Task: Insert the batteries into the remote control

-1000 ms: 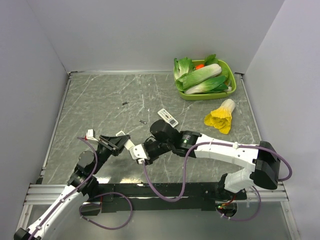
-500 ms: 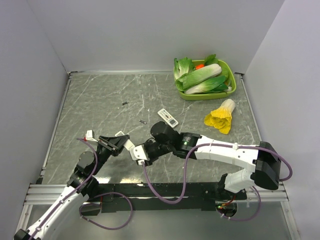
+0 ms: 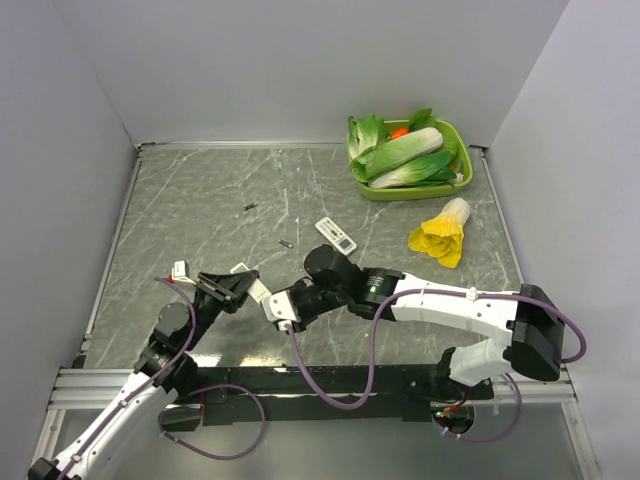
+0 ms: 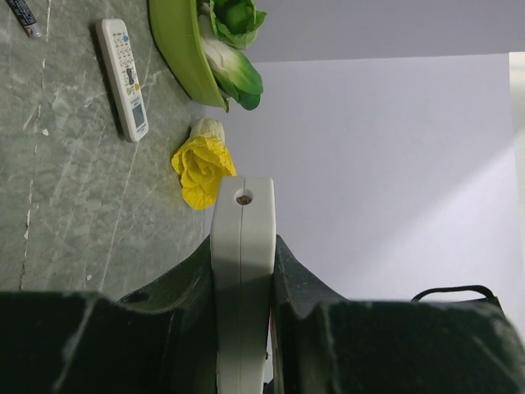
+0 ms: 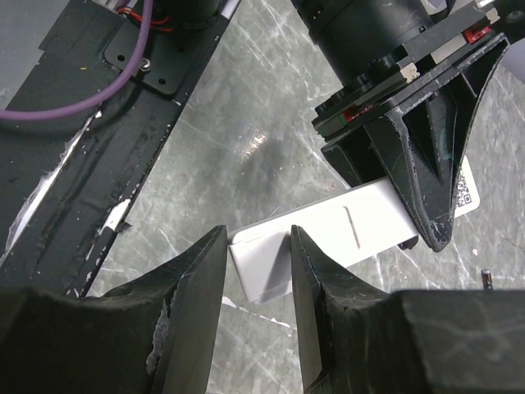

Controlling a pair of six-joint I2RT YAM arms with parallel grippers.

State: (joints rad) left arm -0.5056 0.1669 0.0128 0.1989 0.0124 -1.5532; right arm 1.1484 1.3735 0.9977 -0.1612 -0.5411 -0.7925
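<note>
The left jaws grip the slim white plastic remote control (image 5: 328, 234) steady at seven o'clock, so the right jaws can pinch its end.

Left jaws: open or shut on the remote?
Shut on it: the remote sits edge-on, pinched between both jaws, no gap either side.

back-right: green tray (image 3: 410, 194), yellow cabbage (image 3: 438, 238) block | back-left table (image 3: 200, 205): open

Bright, even overhead light, soft shadows. I see faint glare on the table (image 5: 264, 141) by its near edge; the right gripper (image 5: 256, 246) blurs close up.
</note>
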